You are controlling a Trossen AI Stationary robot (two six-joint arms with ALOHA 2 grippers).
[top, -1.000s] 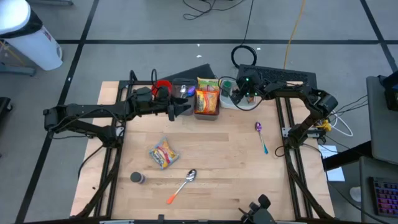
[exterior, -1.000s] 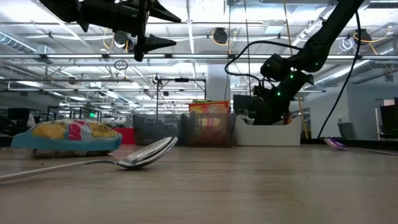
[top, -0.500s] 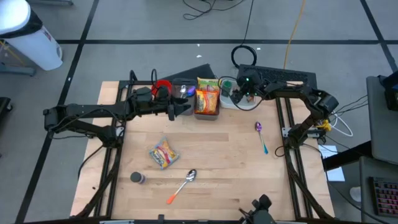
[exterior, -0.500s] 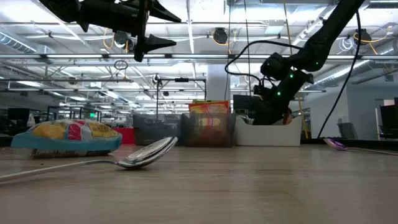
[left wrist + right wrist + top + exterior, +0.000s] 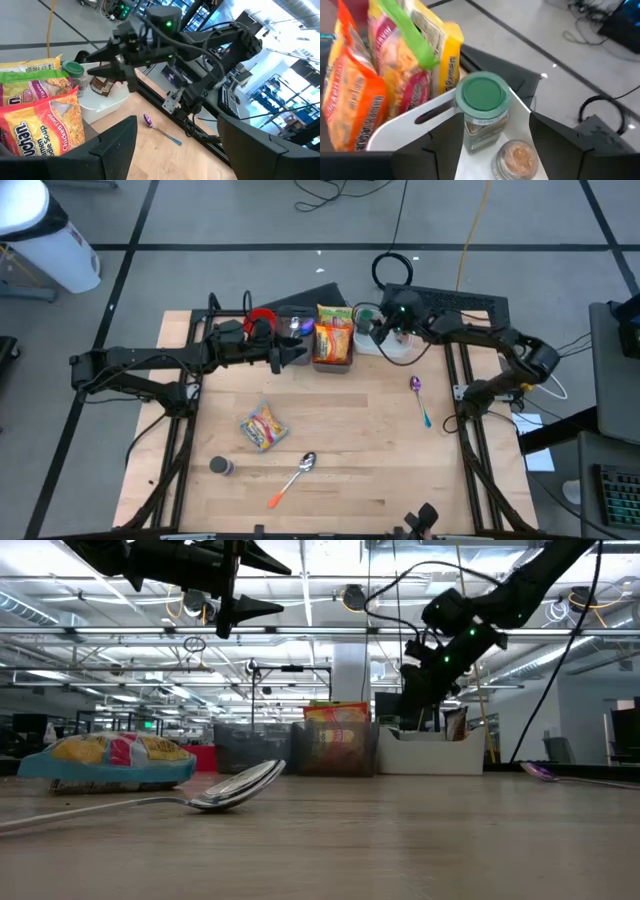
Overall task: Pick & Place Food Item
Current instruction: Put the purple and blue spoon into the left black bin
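The food to pick looks like the green-lid jar (image 5: 482, 112). It stands up straight in a white tub (image 5: 410, 122) at about 1 o'clock on the bench (image 5: 360, 450), seen from above. A small jar with a brown top (image 5: 512, 157) stands just beside it in the same tub. I think the jars stand in the tub so they do not roll away, and so a hand can come down on them from the top.

The right hand (image 5: 388, 328) rises over the tub, right above the green-lid jar. Its 2 fingers are spread wide, 1 on each side of the jar. They do not touch it, and the hand holds nothing. I think it is moving up out of the tub and leaving the jar there.

Next to the tub, at about 12 o'clock, the noodle packs (image 5: 333, 335) stand in a dark bin. The left hand (image 5: 298, 356) waits up in the air just beside them, at about 11 o'clock. Its fingers are spread too, and it is empty.

A snack bag (image 5: 263, 427) lies flat at about 8 o'clock. A purple spoon (image 5: 417, 390) lies at 3 o'clock, well apart from the tub.
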